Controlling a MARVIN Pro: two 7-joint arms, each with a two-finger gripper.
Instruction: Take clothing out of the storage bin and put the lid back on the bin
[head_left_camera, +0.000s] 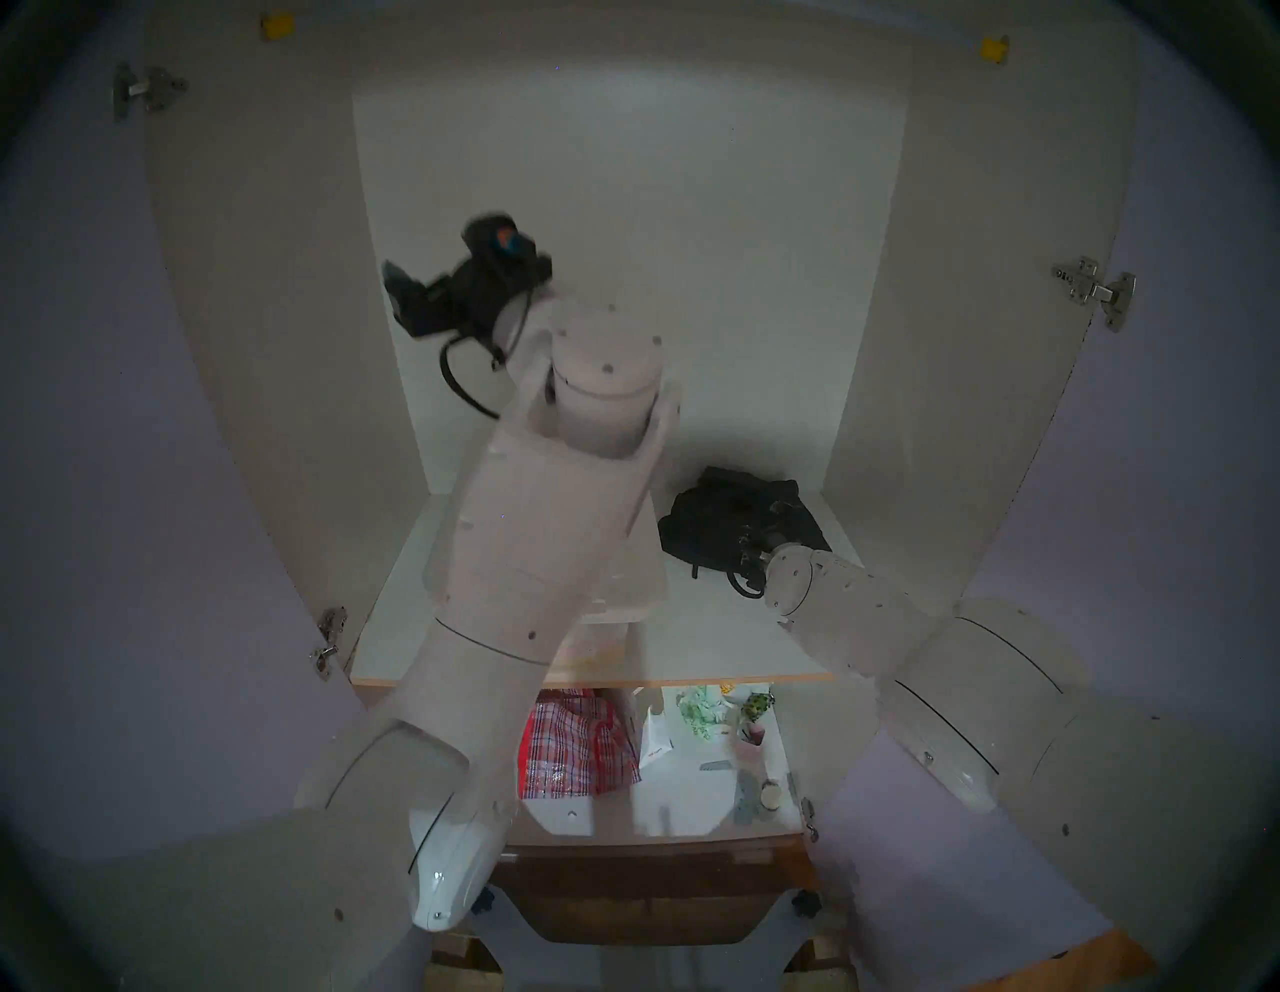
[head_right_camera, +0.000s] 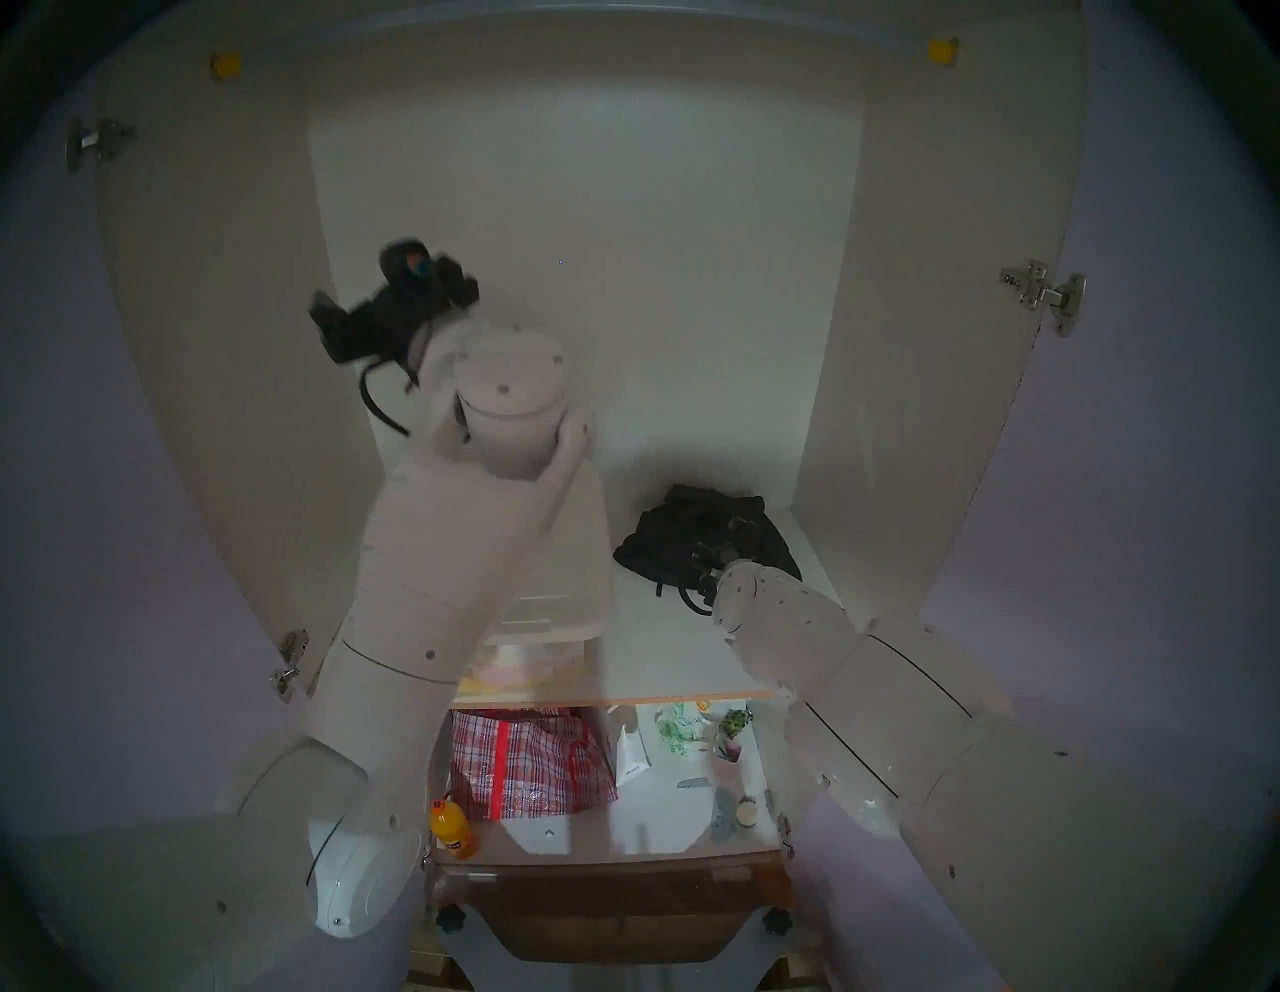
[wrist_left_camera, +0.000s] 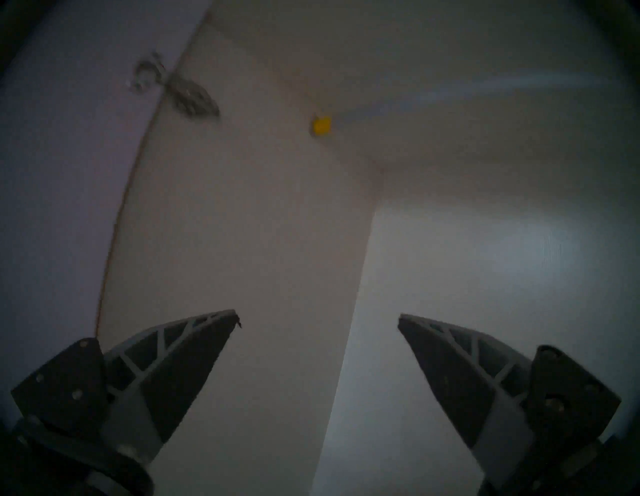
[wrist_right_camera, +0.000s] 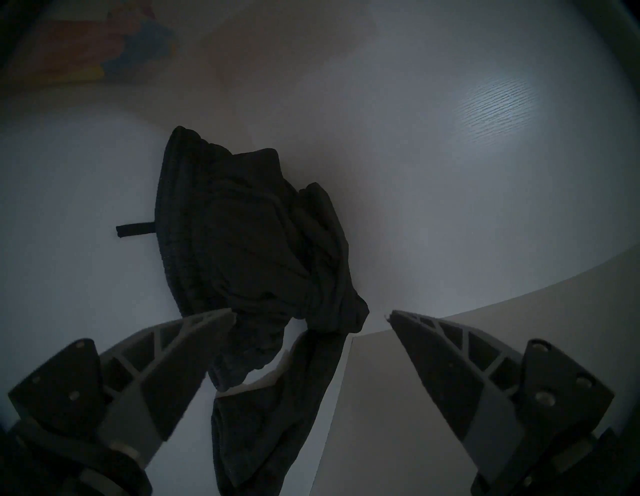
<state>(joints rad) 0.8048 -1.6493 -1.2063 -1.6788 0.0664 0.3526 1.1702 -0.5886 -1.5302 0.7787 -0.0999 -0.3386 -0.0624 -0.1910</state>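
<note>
Black clothing (wrist_right_camera: 249, 235) lies beneath the spread right gripper (wrist_right_camera: 311, 317).

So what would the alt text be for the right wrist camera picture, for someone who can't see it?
A crumpled black garment lies on a white shelf, seen dimly from close above. The right gripper is open, its two grey fingers framing the bottom corners, one tip overlapping the cloth's edge. A blurred patch of coloured cloth shows at top left.

Crumpled black clothing (head_left_camera: 741, 526) lies on the shelf, right of the lidded bin (head_left_camera: 627, 589).
</note>
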